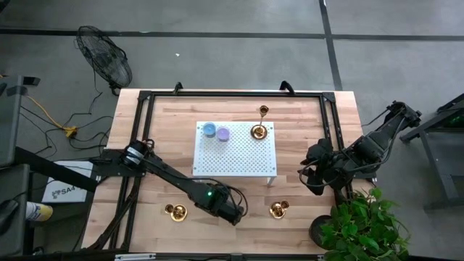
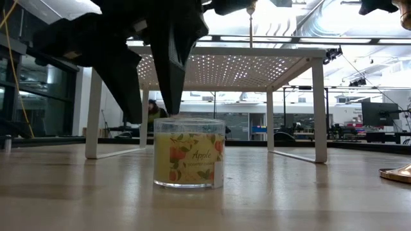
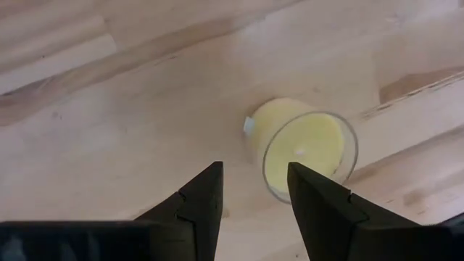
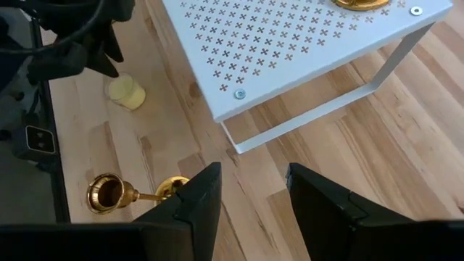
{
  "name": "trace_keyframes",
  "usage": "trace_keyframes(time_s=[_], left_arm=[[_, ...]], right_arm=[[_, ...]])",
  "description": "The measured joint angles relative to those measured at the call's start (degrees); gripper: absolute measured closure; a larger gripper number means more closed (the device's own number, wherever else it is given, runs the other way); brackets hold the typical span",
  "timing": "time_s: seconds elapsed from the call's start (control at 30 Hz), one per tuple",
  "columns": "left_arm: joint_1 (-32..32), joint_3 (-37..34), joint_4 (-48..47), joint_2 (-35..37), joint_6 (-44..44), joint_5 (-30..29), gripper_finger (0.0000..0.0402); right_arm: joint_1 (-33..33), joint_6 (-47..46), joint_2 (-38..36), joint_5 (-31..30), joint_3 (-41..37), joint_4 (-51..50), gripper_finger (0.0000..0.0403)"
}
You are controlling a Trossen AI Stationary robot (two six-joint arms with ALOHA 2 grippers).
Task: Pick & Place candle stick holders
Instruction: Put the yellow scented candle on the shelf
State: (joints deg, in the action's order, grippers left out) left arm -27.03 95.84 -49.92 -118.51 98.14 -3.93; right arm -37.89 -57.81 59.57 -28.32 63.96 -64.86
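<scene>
"Apple" on label of yellow candle jar (image 2: 189,153); smaller print below unreadable. No other legible txt.

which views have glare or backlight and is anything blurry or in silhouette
Low view: bright ceiling lights behind the white perforated shelf backlight the scene, leaving the left hand a dark silhouette above the sharp yellow candle jar. Left wrist view: soft, even light, the hand's fingers slightly blurred. High view: even light, no glare.
</scene>
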Motion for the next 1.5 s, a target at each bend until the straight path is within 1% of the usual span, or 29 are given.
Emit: trace_keyframes(time_s=[0.27,0.33,0.43,0.57,0.87,1.07,1.17,1.23,1.33,1.5], left_arm=[[0.0,-0.1,1.2,-1.9,0.9,2.1,0.025],[0.0,-0.1,0.0,-1.9,0.9,2.6,0.025],[0.0,0.0,0.2,-1.9,0.7,2.9,0.0257],[0.0,0.0,0.3,-1.9,-0.3,3.0,0.0289],[0.0,0.0,0.5,-1.9,-2.9,3.2,0.0391],[0.0,0.0,0.6,-1.9,-3.4,3.2,0.0397],[0.0,0.1,0.4,-1.8,-3.8,4.5,0.0398],[0.0,1.1,-1.0,-1.8,-4.3,5.3,0.0399],[0.0,4.5,-4.0,-1.6,-5.0,5.3,0.04],[0.0,12.9,-13.9,-1.5,-6.5,4.4,0.04]], right_arm=[[0.0,0.4,0.0,-0.2,0.0,0.0,0.0249],[0.0,0.4,0.0,-0.2,0.0,-0.1,0.0249],[0.0,0.4,0.0,-0.2,0.0,-0.1,0.0249],[0.0,0.4,0.0,-0.2,0.0,-0.2,0.0249],[0.0,0.4,0.0,-0.7,0.0,-0.2,0.0249],[0.0,0.2,0.0,-0.7,0.0,-0.2,0.0249],[0.0,0.2,0.0,-0.7,0.0,-0.2,0.0249],[0.0,0.2,0.0,-0.7,0.0,-0.2,0.0249],[0.0,0.2,0.0,-0.7,0.0,-0.2,0.0249],[0.0,0.2,0.0,-0.6,0.0,-0.2,0.0249]])
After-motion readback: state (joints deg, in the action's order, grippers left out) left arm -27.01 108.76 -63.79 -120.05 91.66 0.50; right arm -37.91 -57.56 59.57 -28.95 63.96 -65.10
